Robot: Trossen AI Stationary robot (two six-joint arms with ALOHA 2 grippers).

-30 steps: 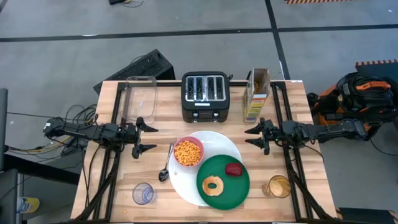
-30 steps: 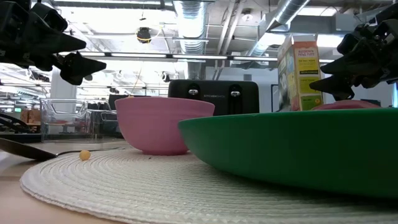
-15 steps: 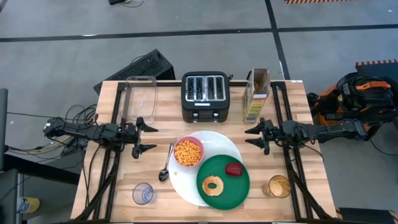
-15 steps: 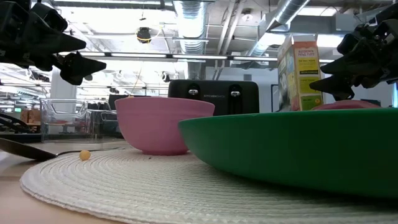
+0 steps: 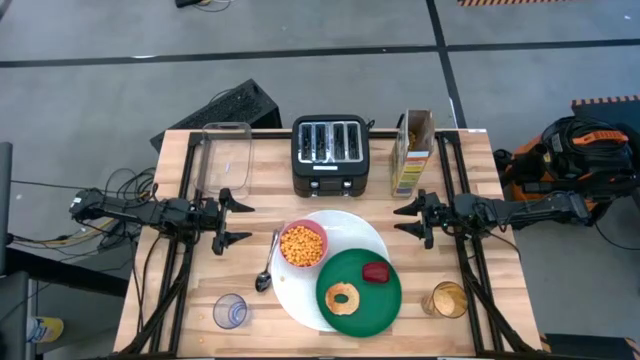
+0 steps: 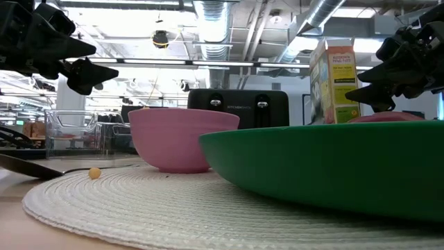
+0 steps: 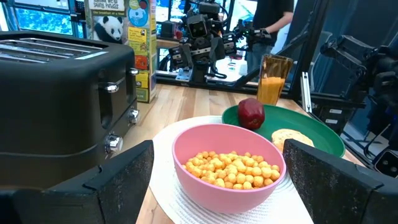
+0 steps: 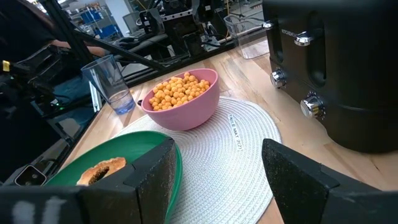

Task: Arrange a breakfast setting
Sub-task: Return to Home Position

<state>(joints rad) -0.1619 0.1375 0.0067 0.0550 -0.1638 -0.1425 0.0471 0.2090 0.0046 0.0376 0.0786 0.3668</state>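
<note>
A big white round woven placemat lies mid-table. On its left part stands a pink bowl [image 5: 303,245] of orange cereal [image 7: 229,169]. A smaller green plate [image 5: 375,295] rests on its near right part and carries a ring bagel [image 5: 343,297] and a small red fruit [image 5: 376,272]. A metal spoon [image 5: 267,268] lies along the white placemat's left rim. My left gripper [image 5: 245,222] hovers open left of the spoon, and my right gripper [image 5: 399,220] hovers open right of the white placemat. Both point level toward the setting, with nothing between their fingers.
A black toaster [image 5: 331,155] stands at the far middle, with a clear rectangular container [image 5: 226,160] at the far left and a cereal box [image 5: 413,152] at the far right. Near the front edge stand a clear glass [image 5: 230,311] and a glass of orange drink [image 5: 448,299].
</note>
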